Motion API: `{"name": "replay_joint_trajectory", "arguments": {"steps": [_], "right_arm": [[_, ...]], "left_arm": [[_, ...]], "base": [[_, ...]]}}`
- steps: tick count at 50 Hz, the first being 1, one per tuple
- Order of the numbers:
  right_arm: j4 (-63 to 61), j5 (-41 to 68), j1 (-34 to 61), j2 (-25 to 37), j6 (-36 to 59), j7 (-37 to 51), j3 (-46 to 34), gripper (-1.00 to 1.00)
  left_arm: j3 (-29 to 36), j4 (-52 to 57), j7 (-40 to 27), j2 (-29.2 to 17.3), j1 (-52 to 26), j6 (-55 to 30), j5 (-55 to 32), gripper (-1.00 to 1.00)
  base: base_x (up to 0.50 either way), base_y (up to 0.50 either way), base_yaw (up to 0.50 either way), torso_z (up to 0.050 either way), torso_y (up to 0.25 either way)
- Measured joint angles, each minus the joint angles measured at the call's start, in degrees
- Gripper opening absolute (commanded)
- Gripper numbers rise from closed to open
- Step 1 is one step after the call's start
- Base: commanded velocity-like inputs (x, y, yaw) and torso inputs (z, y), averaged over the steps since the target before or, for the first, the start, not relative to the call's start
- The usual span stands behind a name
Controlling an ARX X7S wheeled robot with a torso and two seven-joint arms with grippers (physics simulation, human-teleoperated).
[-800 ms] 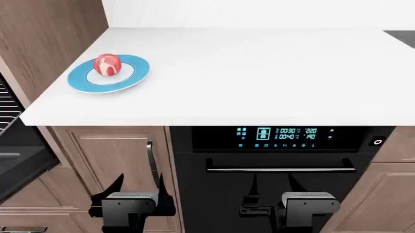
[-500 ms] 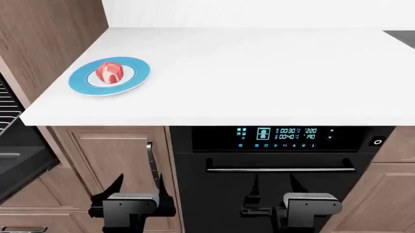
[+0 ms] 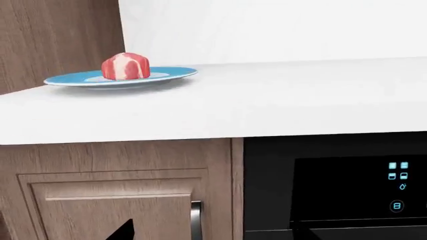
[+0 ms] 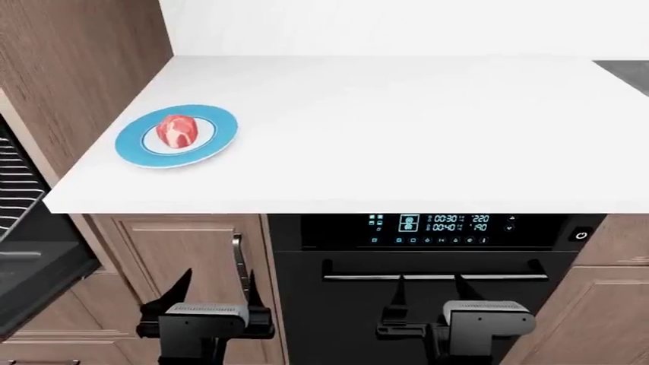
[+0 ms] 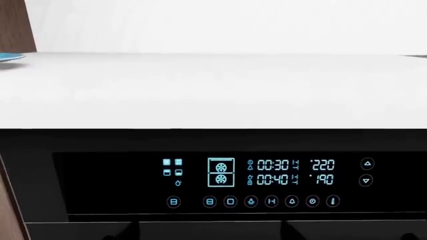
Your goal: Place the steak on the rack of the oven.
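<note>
The steak (image 4: 178, 131), a red-pink marbled lump, sits on a blue-rimmed white plate (image 4: 218, 137) at the left of the white counter. It also shows in the left wrist view (image 3: 125, 66). My left gripper (image 4: 216, 286) is open and empty, low in front of the wooden cabinet door, well below the steak; in the left wrist view (image 3: 212, 234) only its fingertips show. My right gripper (image 4: 434, 287) is open and empty in front of the black display oven; its wrist view (image 5: 210, 232) shows only the fingertips. The tall oven shows only at the left edge, as silver wire bars (image 4: 14, 186) over a dark slab (image 4: 30, 266).
The white counter (image 4: 406, 129) overhangs wooden cabinets. A black oven with a blue digital display (image 4: 436, 223) and a bar handle (image 4: 436, 268) stands under it. A vertical cabinet handle (image 4: 239, 258) is close to my left gripper. A wooden panel (image 4: 81, 46) rises left of the plate.
The head view has shifted, so the counter, plate and steak sit lower and slightly to the right in frame. The plate still lies flat. Both grippers have stayed open and barely moved.
</note>
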Motion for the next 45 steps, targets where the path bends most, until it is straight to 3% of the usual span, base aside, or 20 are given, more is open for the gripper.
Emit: {"name": "replay_joint_trajectory", "arguments": {"steps": [19, 27, 37, 45], "right_arm": [[-3.97, 0.23, -0.36, 1.6, 2.82, 2.27, -1.83, 1.0], [-13.08, 0.14, -1.57, 3.37, 8.35, 2.4, -2.81, 1.0], [-28.42, 1.84, -1.18, 6.23, 23.39, 1.77, -3.73, 1.0], [-40.67, 10.64, 2.82, 6.61, 39.77, 0.21, 0.59, 1.0]], "left_arm": [[0.74, 1.12, -2.76, -1.2, -0.52, -1.57, -0.86, 1.0], [0.98, 7.21, -3.5, -2.6, 0.51, -5.63, -1.13, 1.0], [0.22, 20.41, -2.5, -6.56, 0.31, -17.56, -3.19, 1.0], [-3.02, 33.47, -0.18, -10.55, -4.6, -36.61, -10.02, 1.0]], "base": [[0.0, 0.0, 0.0, 0.05, 0.0], [0.0, 0.0, 0.0, 0.023, 0.0], [0.0, 0.0, 0.0, 0.0, 0.0], [0.0, 0.0, 0.0, 0.0, 0.0]]}}
